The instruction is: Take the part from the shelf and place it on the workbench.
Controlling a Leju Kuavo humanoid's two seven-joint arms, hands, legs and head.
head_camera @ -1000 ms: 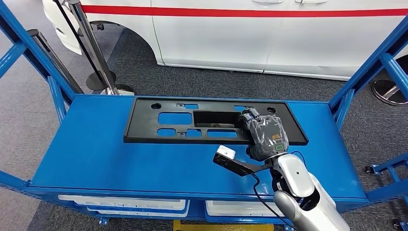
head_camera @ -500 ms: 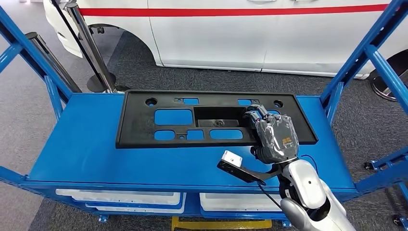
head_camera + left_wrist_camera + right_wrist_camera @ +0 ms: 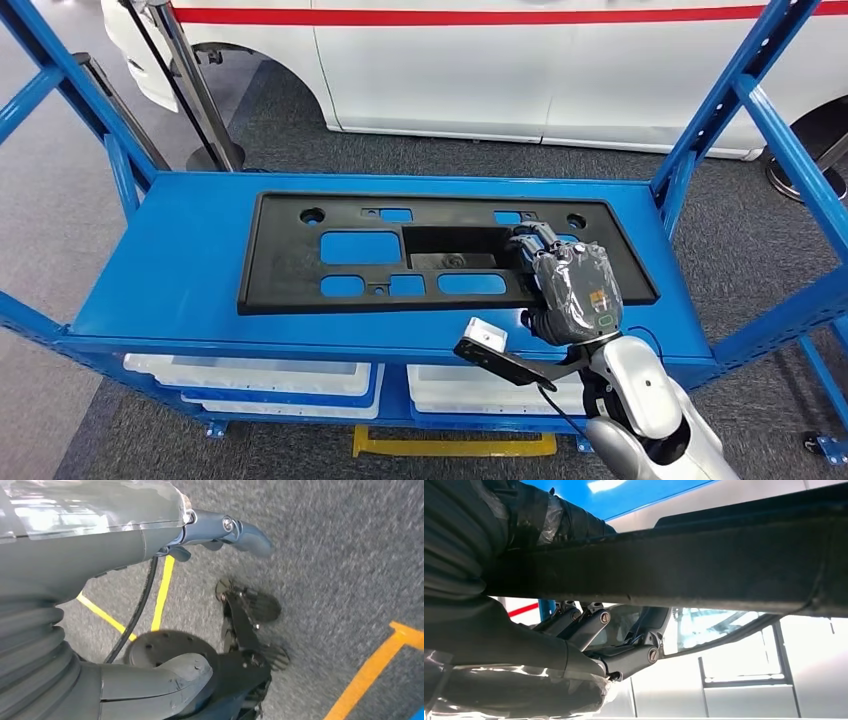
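Note:
The part is a long black plastic panel with several cut-outs, held up above the blue shelf top. My right hand, wrapped in clear film, grips the panel near its right end, at the bar beside the large middle opening. In the right wrist view the dark fingers curl under the panel's edge. My left hand hangs over the grey carpet, holding nothing, with thumb and fingers apart.
Blue shelf uprights rise at both ends. White bins sit on the level below. A white car stands behind the shelf, with a metal post at the back left. Yellow lines mark the floor.
The whole picture has shifted, so the camera has moved. The panel is now held a little nearer the shelf's front edge, my right hand still gripping it at the same spot.

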